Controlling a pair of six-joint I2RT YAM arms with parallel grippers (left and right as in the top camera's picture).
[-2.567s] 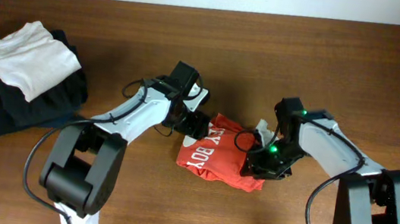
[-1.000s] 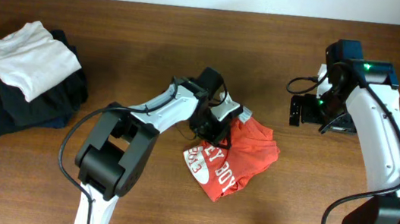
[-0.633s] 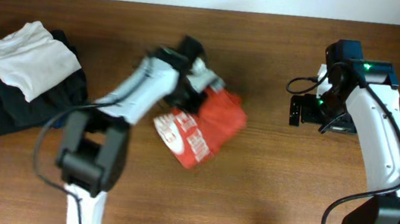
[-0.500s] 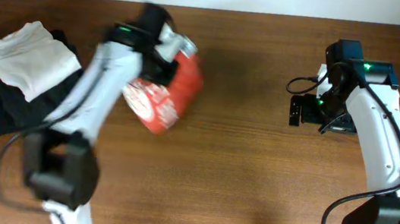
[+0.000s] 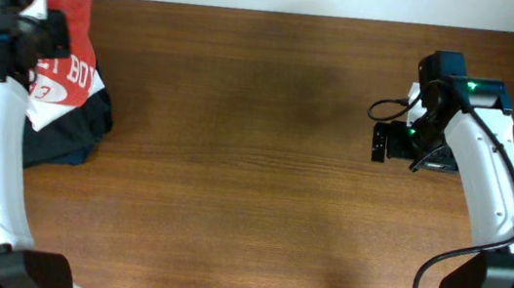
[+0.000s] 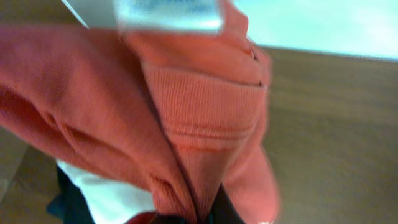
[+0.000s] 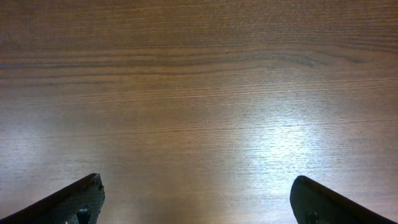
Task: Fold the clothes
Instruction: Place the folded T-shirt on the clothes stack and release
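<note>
The clothes, a bunched orange-red T-shirt [image 5: 74, 13] with white lettering, hang at the far left over the stack of folded garments. My left gripper [image 5: 42, 36] is shut on a fold of it. In the left wrist view the red fabric [image 6: 205, 112] fills the frame, pinched at the bottom by my left gripper [image 6: 199, 218], with a white neck label [image 6: 168, 11] at the top. My right gripper [image 5: 387, 140] hovers open at the right over bare wood, far from the shirt. Its two fingertips [image 7: 78, 200] stand wide apart with nothing between them.
Under the held shirt lies a white folded garment [image 5: 45, 110] on black folded garments [image 5: 66, 135], at the table's left edge. In the left wrist view the white garment [image 6: 106, 198] peeks out below the red cloth. A pale wall runs along the table's far edge [image 5: 302, 14].
The left arm has swung the T-shirt from the table's middle to the far left, above the stack. The right arm has risen and moved away to the right, its gripper opening wide.
</note>
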